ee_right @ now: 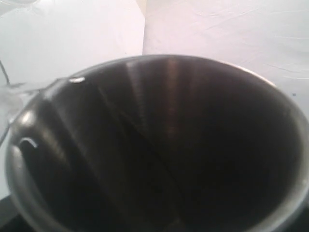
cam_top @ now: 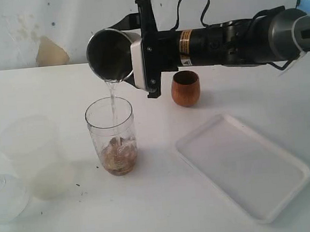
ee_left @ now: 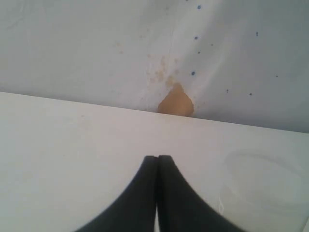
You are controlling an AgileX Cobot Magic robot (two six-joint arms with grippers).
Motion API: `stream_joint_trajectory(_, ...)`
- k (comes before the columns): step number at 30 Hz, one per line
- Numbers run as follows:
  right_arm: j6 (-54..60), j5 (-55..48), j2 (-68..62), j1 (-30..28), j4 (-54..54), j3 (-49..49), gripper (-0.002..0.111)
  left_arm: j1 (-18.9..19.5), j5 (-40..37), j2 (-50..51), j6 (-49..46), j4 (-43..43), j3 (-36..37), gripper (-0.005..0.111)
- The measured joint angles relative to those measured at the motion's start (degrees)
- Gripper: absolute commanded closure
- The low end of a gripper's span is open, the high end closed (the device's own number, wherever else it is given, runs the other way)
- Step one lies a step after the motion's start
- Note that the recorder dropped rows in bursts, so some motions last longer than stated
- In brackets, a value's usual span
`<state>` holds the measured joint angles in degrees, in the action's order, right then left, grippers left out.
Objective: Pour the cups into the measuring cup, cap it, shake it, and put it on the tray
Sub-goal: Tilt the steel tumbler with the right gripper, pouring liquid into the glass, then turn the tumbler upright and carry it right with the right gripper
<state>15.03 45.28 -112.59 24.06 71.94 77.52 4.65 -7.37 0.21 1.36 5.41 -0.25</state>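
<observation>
My right gripper (cam_top: 139,55) reaches in from the right and is shut on the steel tumbler (cam_top: 110,55). The tumbler is tipped on its side, mouth to the left, above the measuring cup (cam_top: 112,135). A thin stream of clear liquid (cam_top: 112,100) runs from its lip into that clear cylinder, which stands upright with brownish contents at the bottom. In the right wrist view the tumbler's dark inside (ee_right: 159,145) fills the frame and hides the fingers. The wooden cup (cam_top: 185,88) stands upright behind. The clear cap (cam_top: 3,195) lies at the front left. My left gripper (ee_left: 157,159) is shut on nothing over bare table.
The white tray (cam_top: 245,165) lies flat at the front right of the measuring cup. A wide frosted plastic cup (cam_top: 35,157) stands left of the measuring cup, beside the cap. A white wall with a tan patch (cam_top: 50,53) closes the back of the table.
</observation>
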Motion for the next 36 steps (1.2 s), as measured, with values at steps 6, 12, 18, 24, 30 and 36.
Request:
stream_joint_trajectory(6, 1.1, -0.1, 0.0, 0.0, -3.4, 0.0, 0.108, 0.0, 0.0, 0.0, 0.0, 0.0, 0.0, 0.107)
stream_joint_trajectory(12, 2.2, -0.1, 0.0, 0.0, -4.9, 0.0, 0.108, 0.0, 0.0, 0.0, 0.0, 0.0, 0.0, 0.107)
stream_joint_trajectory(18, 2.7, -0.1, 0.1, 0.0, -5.0, 0.0, 0.108, 0.0, 0.0, 0.0, 0.0, 0.0, 0.0, 0.107)
stream_joint_trajectory(24, 2.8, -0.1, 0.1, 0.0, -5.0, 0.0, 0.108, 0.0, 0.1, 0.0, 0.0, 0.0, 0.0, 0.107)
stream_joint_trajectory(30, 3.0, 0.8, 0.1, 0.3, -5.0, 0.0, 0.108, 0.0, 0.1, 0.0, 0.0, 0.0, 0.0, 0.107)
stream_joint_trajectory(36, 6.0, 0.4, 0.1, 2.0, -5.3, 0.0, 0.108, 0.0, 0.1, 0.0, 0.0, 0.0, 0.0, 0.107)
